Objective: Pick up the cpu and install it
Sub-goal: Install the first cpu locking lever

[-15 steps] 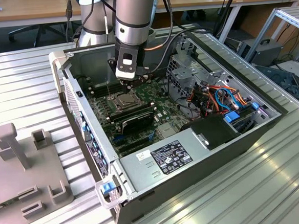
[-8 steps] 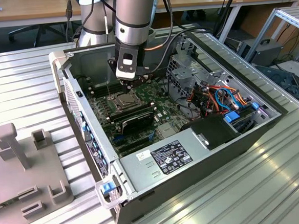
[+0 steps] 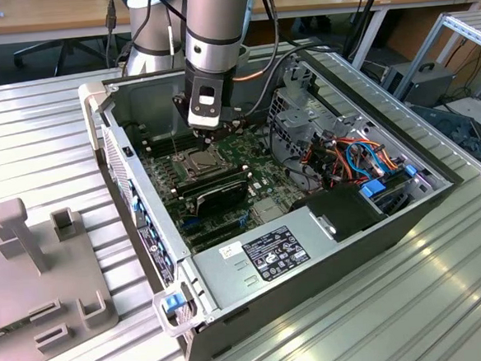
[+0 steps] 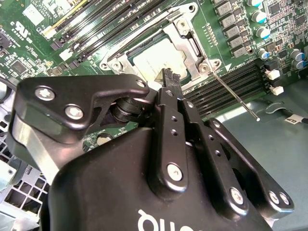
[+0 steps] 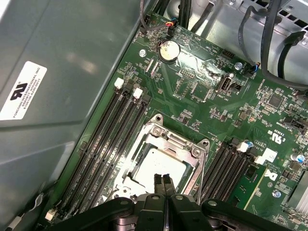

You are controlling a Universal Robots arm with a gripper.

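- The cpu (image 5: 156, 166) lies flat in the motherboard socket, its pale silver-grey top showing through the window of the retention frame (image 5: 168, 139); in the second wrist view the cpu (image 4: 156, 57) sits the same way inside the frame (image 4: 190, 45).
- The gripper (image 5: 163, 179) hangs just over one edge of the cpu, with its fingers (image 5: 159, 179) pressed together and nothing between them. I cannot tell whether the tips touch the chip.
- In the second wrist view the closed gripper (image 4: 168, 77) points down at that same edge, and a thin metal lever rod (image 4: 236, 96) runs out from a socket corner across the dark memory slots (image 4: 231, 79).
- Memory slots (image 5: 103, 144) flank the socket on both sides, and a coin cell (image 5: 168, 50) sits farther along the green motherboard (image 5: 202, 96).
- In the exterior view the gripper (image 3: 209, 133) reaches down into the open computer case (image 3: 125, 180), with the power supply (image 3: 262, 257) at the near side.
- The case rests on a ribbed metal counter (image 3: 46, 120), and a grey fixture (image 3: 40, 269) stands at the exterior view's left.
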